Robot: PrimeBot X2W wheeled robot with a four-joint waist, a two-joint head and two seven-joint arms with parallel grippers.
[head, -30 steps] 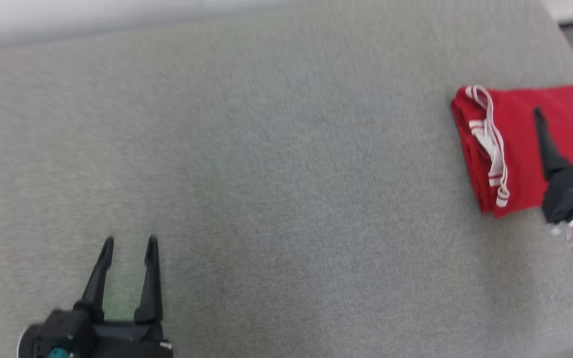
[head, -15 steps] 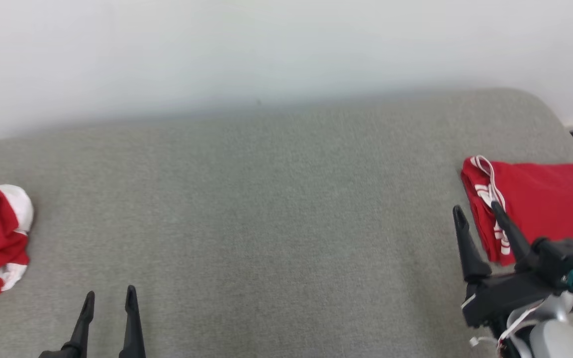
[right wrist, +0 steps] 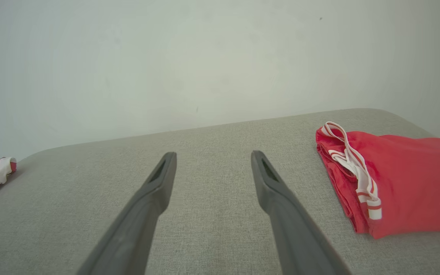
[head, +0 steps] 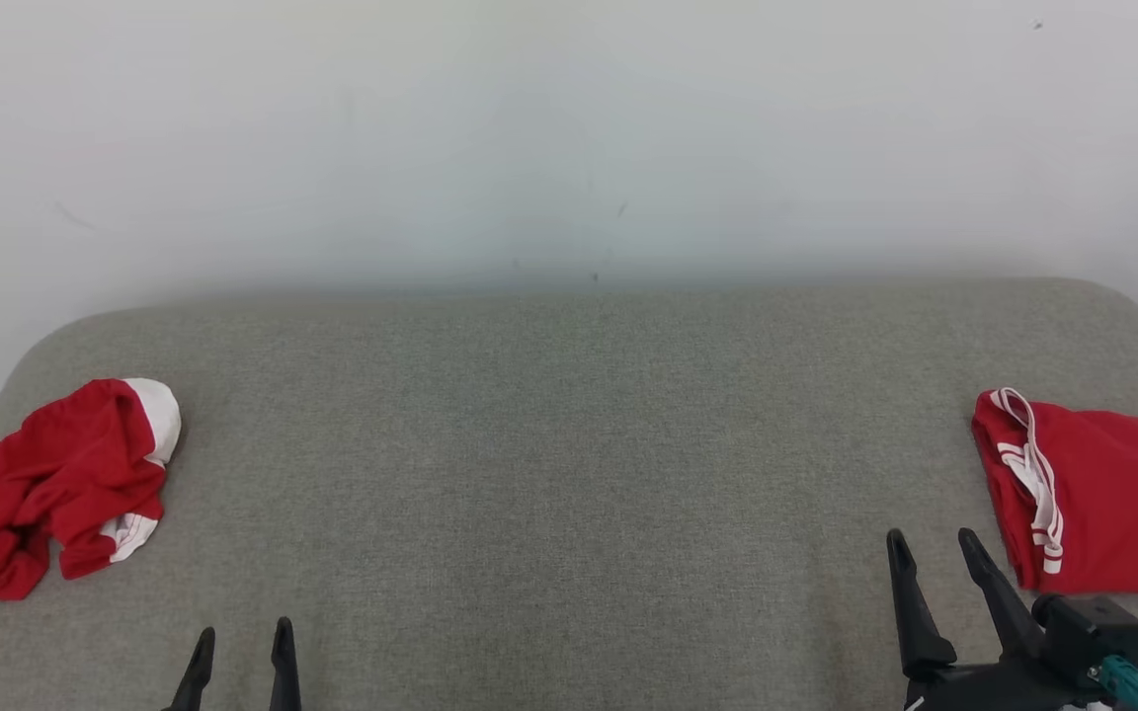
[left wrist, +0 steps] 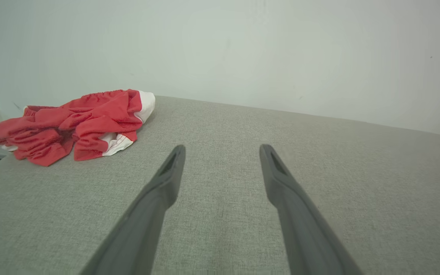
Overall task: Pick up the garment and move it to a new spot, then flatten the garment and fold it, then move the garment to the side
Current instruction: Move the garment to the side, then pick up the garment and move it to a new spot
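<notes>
- Head view: a grey, coarse-woven cushion with rounded corners lies before a plain pale wall.
- The left gripper has its two long dark tapered fingers spread apart, with nothing between them, over bare weave.
- The right gripper likewise stands parted and empty.
- A folded garment of smooth red cloth lies flat just beside the right gripper, on its outer side and slightly ahead of the fingertips, not touching them.
- It forms a neat, straight-edged slab. Its layered edge, crossed by a white red-striped band, faces the right gripper and runs roughly along the fingers' direction. The cloth stretches away sideways out of frame, so I cannot tell its long axis.
- A crumpled garment, red with white trim, sits well ahead of the left gripper and to its outer side.
- This heap is soft and wrinkled, and longer sideways. Its white-trimmed end is turned towards the left gripper, and its far end reaches the cushion's edge.
</notes>
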